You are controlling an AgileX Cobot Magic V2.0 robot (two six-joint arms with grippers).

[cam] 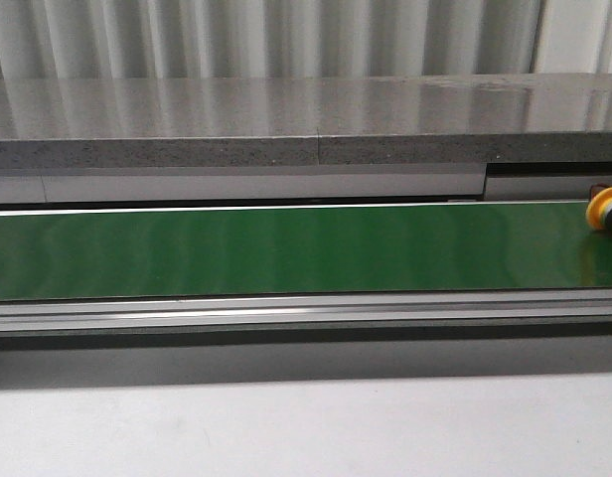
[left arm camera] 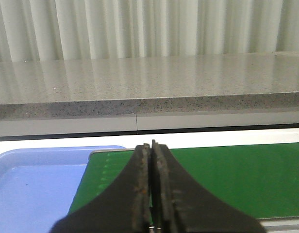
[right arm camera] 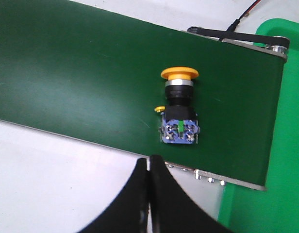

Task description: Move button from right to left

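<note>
From the front, only the button's point(cam: 607, 210) yellow head is peeking in at the right edge, lying on the green belt point(cam: 286, 248). The left wrist view is showing a blue tray point(left arm camera: 38, 184) and the left gripper point(left arm camera: 152, 145) clenched, empty. The right wrist view is showing the whole button point(right arm camera: 179, 108) mid-frame, with the right gripper point(right arm camera: 149, 162) clenched, apart from it.

The button point(cam: 606, 209) lies on the belt point(cam: 286, 248) at its far 3 o'clock end; a counter point(cam: 286, 119) runs behind, at 12 o'clock.
</note>
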